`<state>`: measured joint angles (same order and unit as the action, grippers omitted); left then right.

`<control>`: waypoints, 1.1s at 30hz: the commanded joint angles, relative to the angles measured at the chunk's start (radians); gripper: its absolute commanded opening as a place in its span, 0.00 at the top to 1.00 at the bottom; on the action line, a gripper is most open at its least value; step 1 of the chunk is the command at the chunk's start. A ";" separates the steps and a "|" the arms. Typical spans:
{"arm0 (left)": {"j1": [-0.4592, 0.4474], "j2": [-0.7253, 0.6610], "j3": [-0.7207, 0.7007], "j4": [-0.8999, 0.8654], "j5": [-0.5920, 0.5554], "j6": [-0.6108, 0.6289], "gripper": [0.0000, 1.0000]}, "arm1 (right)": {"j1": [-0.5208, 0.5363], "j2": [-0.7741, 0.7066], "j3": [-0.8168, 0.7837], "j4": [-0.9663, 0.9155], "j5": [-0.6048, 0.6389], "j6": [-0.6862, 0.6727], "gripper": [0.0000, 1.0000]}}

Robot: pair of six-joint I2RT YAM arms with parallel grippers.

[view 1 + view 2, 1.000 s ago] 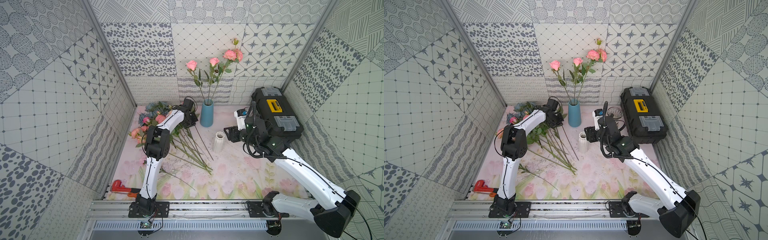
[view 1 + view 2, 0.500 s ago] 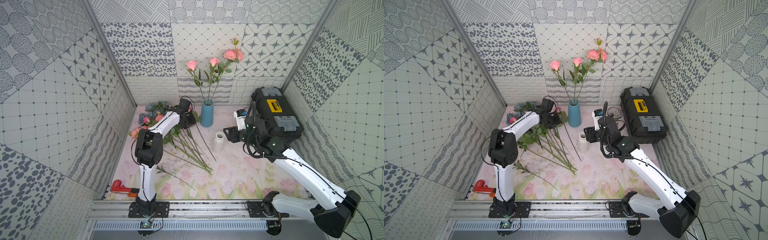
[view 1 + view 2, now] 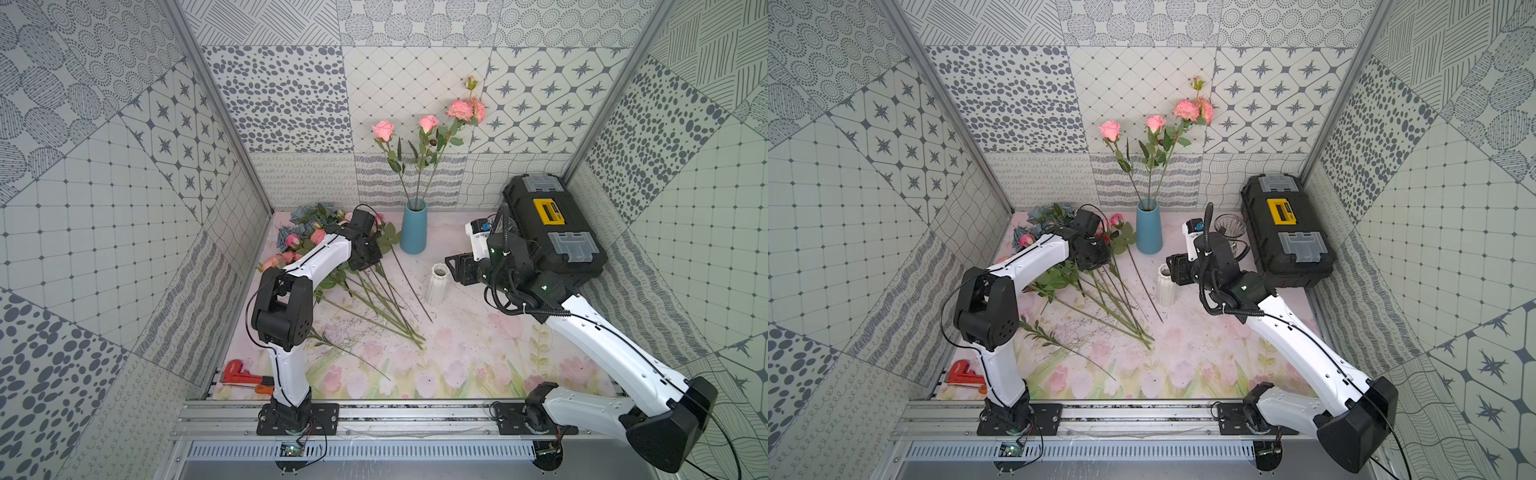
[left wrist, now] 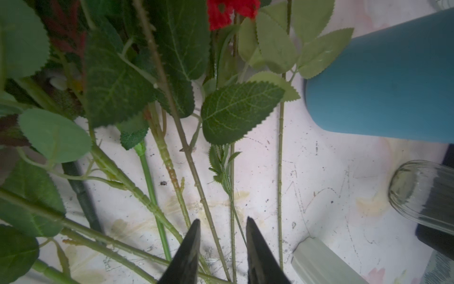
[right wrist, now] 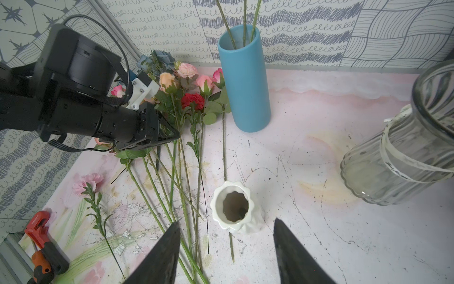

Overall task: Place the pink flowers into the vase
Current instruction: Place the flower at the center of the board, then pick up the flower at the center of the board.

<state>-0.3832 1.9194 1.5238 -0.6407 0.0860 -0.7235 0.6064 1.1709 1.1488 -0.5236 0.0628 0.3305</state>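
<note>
A smooth, matte blue vase (image 3: 413, 228), a plain tapered cylinder, stands at the back of the table, just above the centre of a top view. Three thin green stems rise from its mouth, carrying pink flowers (image 3: 428, 124) with soft, layered heads.

The loose pink flowers (image 3: 318, 236) lie flat on the table left of centre. Their long knobbly stems fan toward the middle of the frame. Their heads are bunched at the upper left beside dusty-blue blooms (image 3: 300, 217) and one red carnation (image 5: 192, 100).

The left arm (image 3: 320, 259) folds sharply at its elbow and reaches back over that pile, its wrist low among serrated fabric leaves (image 4: 240, 110). The left pincer (image 4: 222, 220) is released. Its two dark, pointed fingers stand a narrow gap apart above the stems, and nothing is pinched between them.

The right arm (image 3: 602, 345) stretches in from the lower right of the frame, its wrist beside a black hard-plastic toolbox (image 3: 548, 232). The right pincer (image 5: 226, 221) is spread wide and grips nothing, just beside a small white ribbed vase (image 5: 248, 227).

A ribbed clear glass jar (image 5: 398, 159) stands between the blue vase and the toolbox.

The scuffed floral mat (image 3: 457, 357) lies bare across the lower centre and lower right of the frame, and between the two vases. A red pipe wrench (image 3: 237, 371) lies at the lower left edge, close to the side wall.
</note>
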 commanded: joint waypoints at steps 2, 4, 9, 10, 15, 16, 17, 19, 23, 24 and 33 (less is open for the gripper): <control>0.012 0.034 -0.031 0.040 -0.043 0.007 0.68 | -0.002 0.009 -0.006 0.036 -0.010 0.015 0.39; 0.014 0.052 -0.030 0.054 -0.038 0.009 0.68 | -0.003 0.010 -0.004 0.036 -0.012 0.015 0.39; 0.020 0.098 -0.026 0.069 -0.044 0.005 0.70 | -0.002 0.012 -0.002 0.031 -0.006 0.013 0.39; 0.021 0.103 -0.032 0.080 -0.048 0.005 0.71 | -0.002 0.012 -0.001 0.031 -0.007 0.013 0.39; 0.025 0.113 -0.057 0.135 -0.038 -0.007 0.83 | -0.002 0.013 -0.003 0.033 -0.011 0.016 0.39; 0.024 0.109 -0.063 0.146 -0.036 -0.008 0.86 | -0.003 0.013 -0.003 0.033 -0.011 0.019 0.39; 0.025 0.102 -0.071 0.162 -0.030 -0.007 0.91 | -0.003 0.013 -0.001 0.030 -0.013 0.019 0.39; 0.022 0.083 -0.081 0.174 -0.039 -0.011 0.99 | -0.002 0.013 -0.001 0.029 -0.013 0.019 0.39; 0.021 0.023 -0.106 0.184 -0.055 -0.021 1.00 | -0.002 0.013 0.000 0.032 -0.018 0.021 0.39; 0.020 0.009 -0.105 0.181 -0.060 -0.022 1.00 | -0.002 0.011 0.000 0.033 -0.019 0.022 0.39; -0.019 -0.108 -0.055 0.126 -0.122 -0.007 1.00 | -0.002 0.012 -0.004 0.037 -0.022 0.024 0.39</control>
<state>-0.3824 1.8626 1.4429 -0.5083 0.0200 -0.7422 0.6064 1.1782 1.1484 -0.5232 0.0498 0.3382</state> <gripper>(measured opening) 0.050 0.609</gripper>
